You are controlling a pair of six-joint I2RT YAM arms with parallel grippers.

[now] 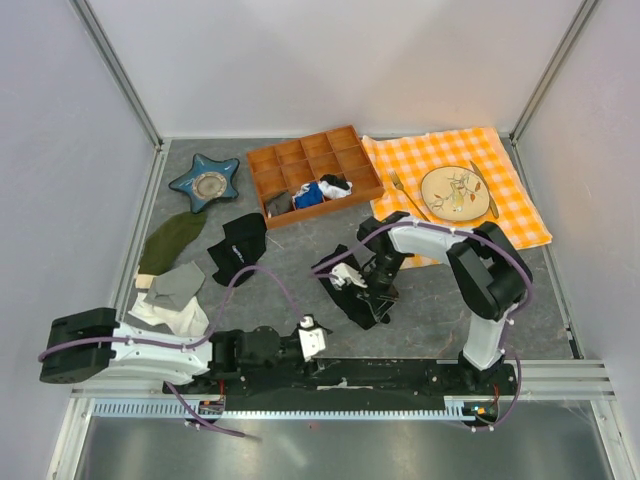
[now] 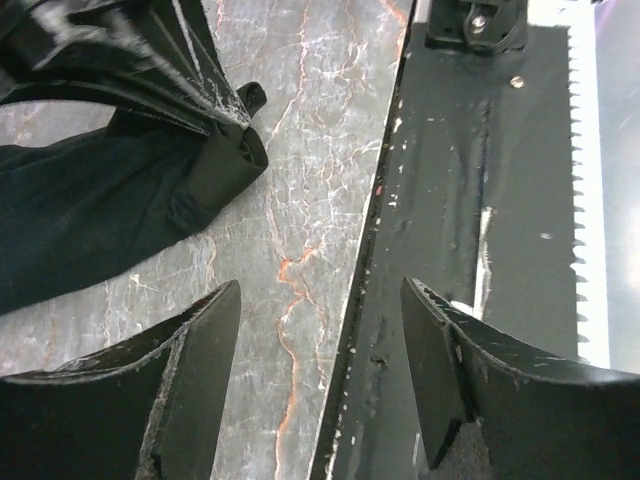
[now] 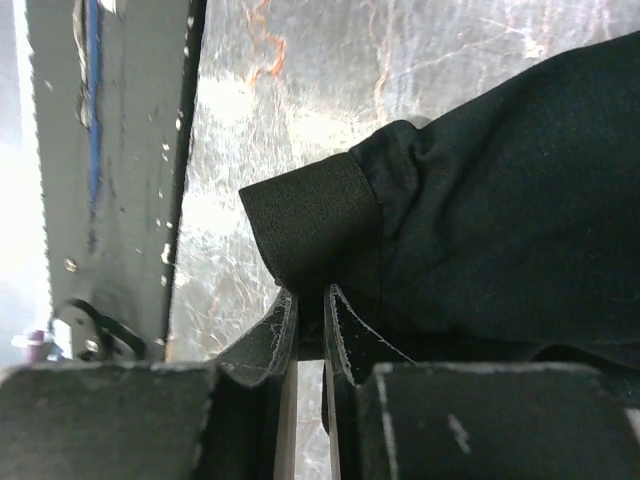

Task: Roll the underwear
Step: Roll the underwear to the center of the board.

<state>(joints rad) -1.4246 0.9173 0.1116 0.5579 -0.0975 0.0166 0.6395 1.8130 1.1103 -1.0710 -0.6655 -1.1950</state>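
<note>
**Right jaws pinch the underwear, left stands open**

Top view: the underwear (image 1: 350, 295) lies as a crumpled black heap on the grey table (image 1: 430, 305), near ctr and just beyond my base rail (image 1: 400, 373). My right gripper (image 1: 372, 292) is down on it, w/ the arm arched over from the R side. My left gripper (image 1: 320, 347) sits low by the rail, near the heap's L side but apart from it. Farther back are an orange tray (image 1: 290, 160) w/ cloth bits in some compartments and a blue star dish (image 1: 205, 182). At L lie an olive cloth (image 1: 172, 240), a small black cloth (image 1: 238, 247) and pale cloths (image 1: 175, 295). At R, a checked cloth (image 1: 420, 160) carries a plate (image 1: 440, 185), fork (image 1: 408, 195) and knife (image 1: 484, 188).

Left wrist view: my left gripper (image 2: 320, 370) is spread wide, w/ nothing btw its fingers (image 2: 190, 380). Only marble and the rail (image 2: 470, 200) edge show below. The underwear (image 2: 90, 220) is upper L, its folded hem toward the rail. My right gripper (image 2: 110, 50) is on top of it.

Right wrist view: my right gripper (image 3: 310, 305) has its jaws nearly together, nipping the underwear (image 3: 500, 200) at the edge just under the folded band. The fabric fills the R half and rests on the marble. The rail (image 3: 110, 150) runs along the L.
</note>
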